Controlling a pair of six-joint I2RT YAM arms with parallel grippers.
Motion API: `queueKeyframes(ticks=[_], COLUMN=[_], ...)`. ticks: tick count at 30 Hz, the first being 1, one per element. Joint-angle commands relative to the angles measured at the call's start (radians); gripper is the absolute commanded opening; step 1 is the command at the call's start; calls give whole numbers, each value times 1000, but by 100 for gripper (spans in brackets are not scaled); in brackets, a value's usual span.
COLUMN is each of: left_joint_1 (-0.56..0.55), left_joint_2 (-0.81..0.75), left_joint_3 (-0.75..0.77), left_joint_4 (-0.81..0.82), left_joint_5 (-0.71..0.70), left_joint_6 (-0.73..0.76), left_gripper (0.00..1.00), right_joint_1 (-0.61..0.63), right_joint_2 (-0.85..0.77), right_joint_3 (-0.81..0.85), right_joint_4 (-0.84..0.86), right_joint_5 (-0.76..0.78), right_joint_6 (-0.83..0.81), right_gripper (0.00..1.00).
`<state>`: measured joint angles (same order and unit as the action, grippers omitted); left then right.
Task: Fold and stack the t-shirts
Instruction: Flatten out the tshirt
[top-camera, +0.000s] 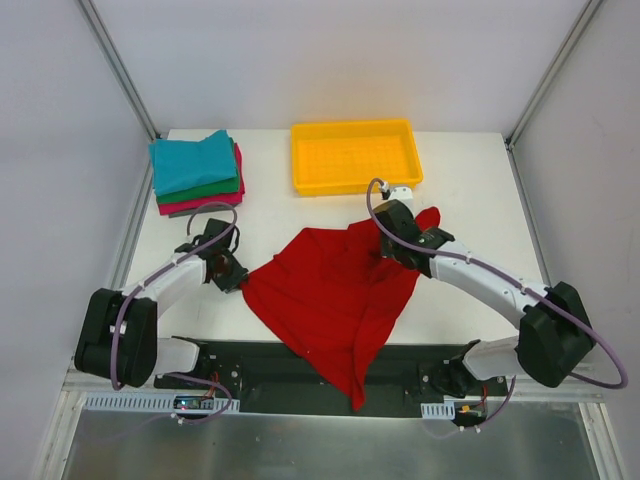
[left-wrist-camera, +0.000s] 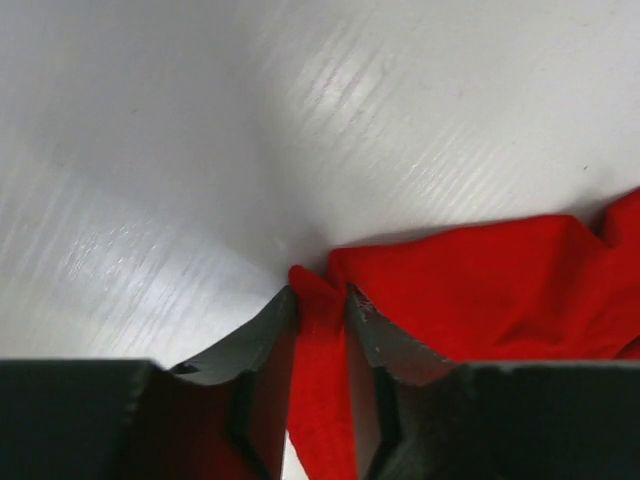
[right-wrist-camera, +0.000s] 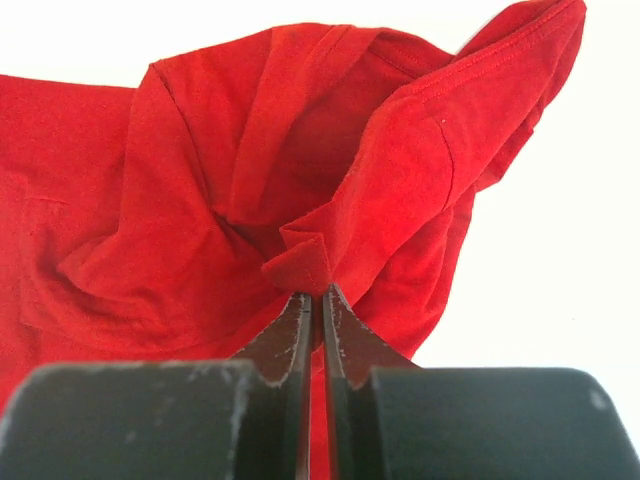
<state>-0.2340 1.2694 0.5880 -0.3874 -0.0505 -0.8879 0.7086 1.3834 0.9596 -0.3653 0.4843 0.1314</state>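
Note:
A large bright red t-shirt (top-camera: 330, 290) lies crumpled across the middle of the table, its lower end hanging over the near edge. My left gripper (top-camera: 232, 272) sits at the shirt's left corner. In the left wrist view its jaws (left-wrist-camera: 318, 295) pinch a narrow fold of the red cloth (left-wrist-camera: 480, 290). My right gripper (top-camera: 390, 252) is on the shirt's upper right part. Its jaws (right-wrist-camera: 322, 290) are shut on a hemmed fold of the red shirt (right-wrist-camera: 200, 180). At the back left stand the folded t-shirts: teal (top-camera: 193, 160) on top, green (top-camera: 215, 187) under it, then pink-red (top-camera: 200, 205), grey lowest.
A yellow plastic tray (top-camera: 355, 155) stands at the back centre, just beyond the right gripper. Bare white table (top-camera: 480, 200) shows to the right of the shirt. Metal frame posts rise at the back corners.

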Motion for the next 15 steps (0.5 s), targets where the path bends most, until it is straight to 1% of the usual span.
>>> queueKeyframes(ticks=[1, 2, 4, 6, 8, 11, 15], left_joint_1=[1, -1, -1, -1, -1, -1, -1], left_joint_2=[139, 153, 153, 119, 59, -60, -215], left_joint_3=[-2, 10, 36, 68, 110, 197, 341], left_joint_4=[16, 16, 16, 16, 15, -7, -48], left_joint_5=[31, 29, 6, -17, -43, -124, -273], left_joint_6=[29, 35, 43, 58, 79, 101, 138], left_gripper=[7, 0, 0, 0, 0, 0, 0], right_joint_1=[-8, -9, -20, -53, -98, -190, -314], right_joint_2=[-73, -81, -99, -133, -176, -262, -394], right_joint_3=[-19, -22, -25, -21, -6, 47, 158], right_joint_4=[8, 6, 8, 0, -18, -58, -115], right_joint_5=[-6, -7, -9, -6, -6, -3, 14], right_joint_6=[24, 22, 16, 7, -9, -50, -111], right_gripper=[2, 3, 2, 2, 1, 1, 1])
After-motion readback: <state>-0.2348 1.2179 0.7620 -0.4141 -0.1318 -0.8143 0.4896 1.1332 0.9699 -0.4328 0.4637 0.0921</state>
